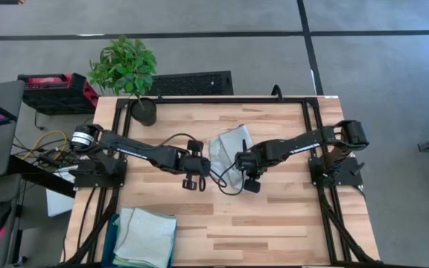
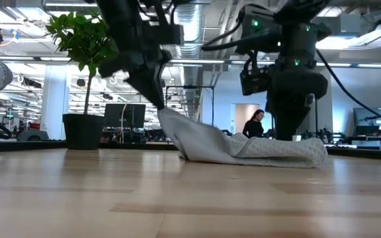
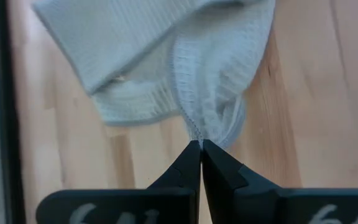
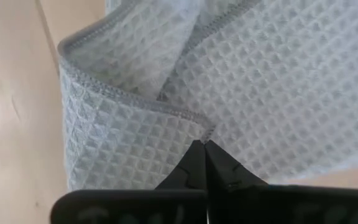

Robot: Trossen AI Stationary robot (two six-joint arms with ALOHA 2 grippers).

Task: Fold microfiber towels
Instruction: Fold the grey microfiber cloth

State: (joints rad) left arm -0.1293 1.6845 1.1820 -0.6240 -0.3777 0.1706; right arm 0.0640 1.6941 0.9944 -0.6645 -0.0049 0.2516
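Your left claw (image 1: 193, 181) is pinched fully closed on a corner of the pale grey towel (image 1: 229, 149), its fingertips (image 3: 194, 155) meeting with only the stitched hem caught between them. From that grip the cloth rises off the tabletop (image 1: 274, 216) in the low view, sloping down and away to where the rest of it lies flat. Your right claw (image 1: 250, 181) is just beside the left one, also squeezed tight on the same towel, holding a folded edge of the waffle weave right at its fingertips (image 4: 201, 158). The towel spreads out ahead of both claws, bunched and doubled over between them. Well behind your left claw, near the tabletop's front edge, the light green towel (image 1: 146, 234) lies on a stack in the teal bin (image 1: 112, 238). A potted plant (image 1: 129, 74) stands at the far corner.
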